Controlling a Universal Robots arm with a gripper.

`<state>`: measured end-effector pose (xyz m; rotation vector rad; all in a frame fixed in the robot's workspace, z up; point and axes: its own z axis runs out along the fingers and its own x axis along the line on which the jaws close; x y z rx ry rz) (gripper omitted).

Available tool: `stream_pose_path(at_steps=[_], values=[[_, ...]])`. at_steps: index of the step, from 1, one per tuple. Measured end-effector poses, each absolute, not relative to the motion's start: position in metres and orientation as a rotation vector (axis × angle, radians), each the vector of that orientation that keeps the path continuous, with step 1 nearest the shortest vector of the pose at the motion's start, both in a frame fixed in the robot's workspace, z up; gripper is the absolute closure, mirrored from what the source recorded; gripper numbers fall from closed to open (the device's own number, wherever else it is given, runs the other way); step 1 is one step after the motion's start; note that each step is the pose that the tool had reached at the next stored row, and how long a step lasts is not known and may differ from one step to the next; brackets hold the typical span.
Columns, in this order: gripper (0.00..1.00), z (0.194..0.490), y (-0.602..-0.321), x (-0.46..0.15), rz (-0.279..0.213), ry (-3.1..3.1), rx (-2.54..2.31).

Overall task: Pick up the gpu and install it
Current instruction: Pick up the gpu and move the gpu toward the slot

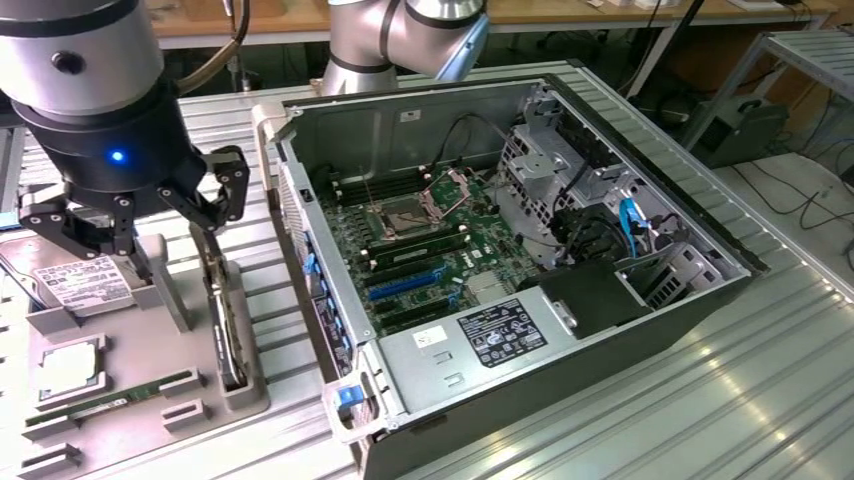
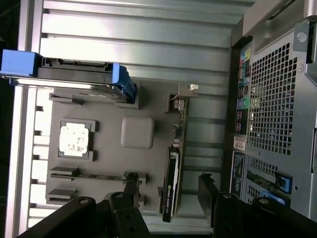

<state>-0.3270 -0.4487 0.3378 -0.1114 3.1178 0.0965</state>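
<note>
The gpu (image 1: 224, 320) stands on its edge in a slot of the grey holder tray (image 1: 160, 340), at the exterior view's left beside the open computer case (image 1: 534, 250). It is a slim dark card with a silver bracket along it. My gripper (image 1: 140, 225) hangs open above the tray's far end, just over the card and apart from it. In the wrist view the gpu (image 2: 170, 186) lies between my two black fingers (image 2: 131, 191), which hold nothing. The motherboard (image 1: 414, 250) with its blue slots lies bare inside the case.
On the tray also sit a hard drive (image 1: 80, 282) with a white label, a processor chip (image 1: 67, 368) and a green memory stick (image 1: 127, 392). The case wall (image 1: 300, 240) rises close beside the tray. A ribbed metal table (image 1: 694, 400) carries everything.
</note>
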Motion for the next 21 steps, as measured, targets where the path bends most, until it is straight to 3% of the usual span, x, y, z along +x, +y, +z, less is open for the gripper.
stream_pose_path(at_steps=[21], values=[[0.4,0.296,-0.449,-0.322,0.096,3.118,-0.022]])
